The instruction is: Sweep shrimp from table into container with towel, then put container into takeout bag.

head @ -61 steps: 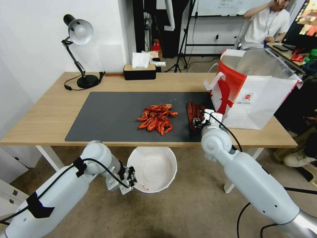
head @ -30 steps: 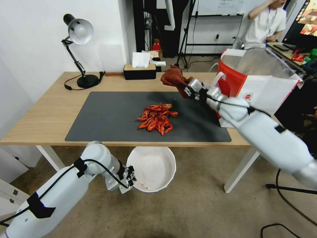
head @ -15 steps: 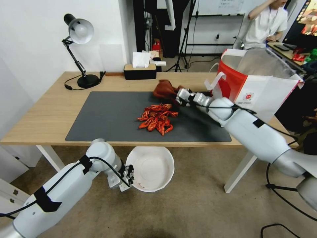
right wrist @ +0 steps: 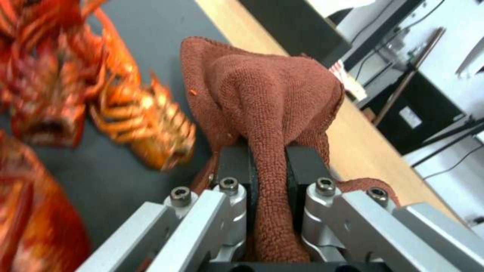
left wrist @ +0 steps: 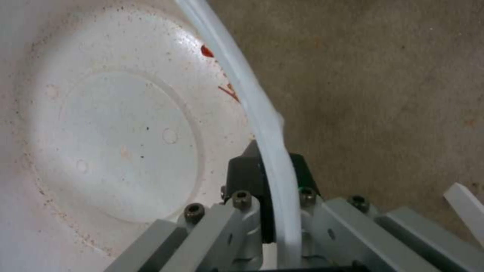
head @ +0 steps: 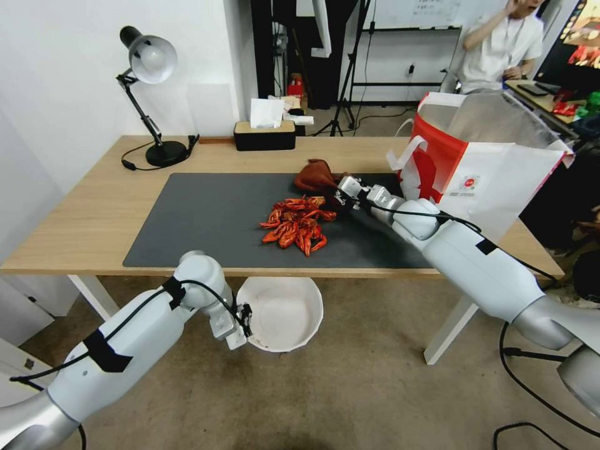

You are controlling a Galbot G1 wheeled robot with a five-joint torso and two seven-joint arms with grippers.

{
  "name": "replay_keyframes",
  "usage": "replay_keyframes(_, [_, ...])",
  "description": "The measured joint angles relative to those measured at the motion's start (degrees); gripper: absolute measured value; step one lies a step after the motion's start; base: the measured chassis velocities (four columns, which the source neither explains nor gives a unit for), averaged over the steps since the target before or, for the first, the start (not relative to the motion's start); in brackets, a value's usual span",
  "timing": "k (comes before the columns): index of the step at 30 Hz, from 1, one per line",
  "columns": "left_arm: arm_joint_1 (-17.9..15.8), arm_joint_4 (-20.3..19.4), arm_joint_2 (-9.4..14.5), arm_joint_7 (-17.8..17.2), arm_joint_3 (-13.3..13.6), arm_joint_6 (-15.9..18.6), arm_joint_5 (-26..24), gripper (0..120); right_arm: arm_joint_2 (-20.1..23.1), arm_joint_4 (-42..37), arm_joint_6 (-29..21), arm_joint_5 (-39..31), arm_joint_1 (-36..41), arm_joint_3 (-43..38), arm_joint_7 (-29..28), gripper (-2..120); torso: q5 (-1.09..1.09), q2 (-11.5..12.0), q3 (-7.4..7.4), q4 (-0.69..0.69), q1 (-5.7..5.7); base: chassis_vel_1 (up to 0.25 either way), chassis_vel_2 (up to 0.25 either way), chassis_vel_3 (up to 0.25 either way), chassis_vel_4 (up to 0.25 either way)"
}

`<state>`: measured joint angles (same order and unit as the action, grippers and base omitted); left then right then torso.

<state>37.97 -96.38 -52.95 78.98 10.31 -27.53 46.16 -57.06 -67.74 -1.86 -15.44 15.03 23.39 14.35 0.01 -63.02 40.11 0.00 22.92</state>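
**Towel at the far edge of the shrimp heap**

Your right gripper point(head: 339, 192) has its fingers point(right wrist: 234, 166) clamped on the rust-red towel point(head: 315, 175), bunched just behind the shrimp point(head: 297, 224) on the dark mat point(head: 194, 219). Your left gripper point(head: 245, 317) pinches the rim of the white container point(head: 284, 312), held below the tabletop point(head: 87, 206) edge, in front of the heap. The takeout bag point(head: 494, 169) stands open on the tabletop's right.

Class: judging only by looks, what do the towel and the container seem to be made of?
The towel, pinched in the right tool: soft looped terry or microfibre, matte, draping in folds. The container, held by its rim in the left tool: probably thin white plastic, smooth, slightly glossy, moulded rings in its base.
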Motion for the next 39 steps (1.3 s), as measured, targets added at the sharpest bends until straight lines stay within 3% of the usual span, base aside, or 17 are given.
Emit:
replay_keyframes(9, [-0.85, -0.26, -0.27, -0.3, 0.72, 0.05, -1.31, 0, 0.41, 0.02, -0.08, -2.63, 0.77, 0.57, 4.3, 7, -0.01, 0.0, 0.0, 0.0, 0.0, 0.0, 0.0, 0.0, 0.0])
replay_keyframes(15, [-1.03, 0.21, -0.55, -0.57, 0.94, -0.05, -1.27, 0, 0.65, 0.32, 4.33, -3.68, 1.12, 1.26, 9.78, 7, -0.02, -0.02, -0.01, -0.02, -0.01, 0.0, 0.0, 0.0, 0.0])
replay_keyframes(24, [-1.48, 0.34, -0.4, -0.71, 1.36, -0.07, -1.32, 0, 1.43, -0.45, 4.78, -3.72, 1.23, 1.44, 11.02, 7, 0.0, -0.02, -0.01, 0.02, -0.01, 0.0, 0.0, 0.0, 0.0])
replay_keyframes(39, [-3.16, 1.98, -0.84, -0.83, 2.64, 0.05, -3.57, 0, 7.39, -8.86, 5.04, -4.86, 5.09, 1.09, 13.13, 7, 0.0, -0.01, -0.01, 0.0, -0.01, 0.0, 0.0, 0.0, 0.0])
